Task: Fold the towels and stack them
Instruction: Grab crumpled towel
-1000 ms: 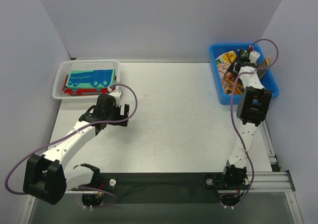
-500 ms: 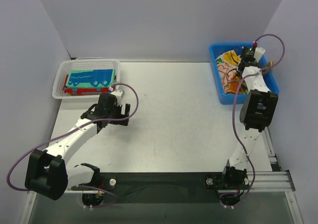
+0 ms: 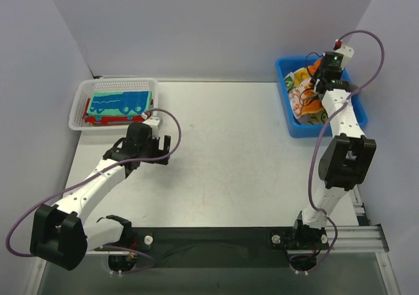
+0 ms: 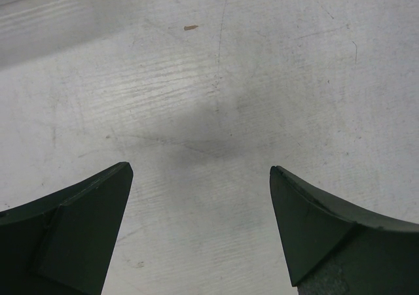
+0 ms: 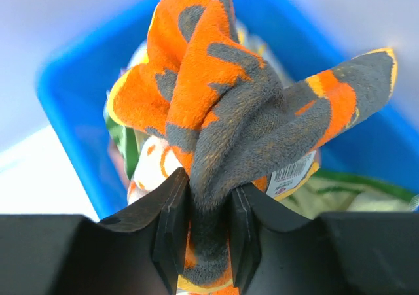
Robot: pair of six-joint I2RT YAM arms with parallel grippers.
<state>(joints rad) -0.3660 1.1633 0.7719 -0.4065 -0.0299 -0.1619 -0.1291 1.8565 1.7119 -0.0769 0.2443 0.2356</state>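
My right claw (image 5: 208,191) is clamped on a grey-and-orange towel (image 5: 222,79) over the blue bin (image 5: 72,112); my left claw (image 4: 201,172) is spread wide.

The towel is plush and fleecy, bunched into a knot of folds where the flat black fingers (image 5: 171,203) squeeze it, with one pointed corner flaring right and a white barcode tag hanging by the grip. Below it, more crumpled cloths (image 5: 340,191) lie in the smooth, glossy plastic bin at the bench's far right corner. At the far left corner, the white mesh basket (image 3: 118,86) holds a flat folded teal towel (image 3: 121,103) on top of a red one (image 3: 98,120). The left claw's dark wedge-shaped tips hang over scuffed, matte grey bench (image 4: 216,79), near the basket, gripping nothing.
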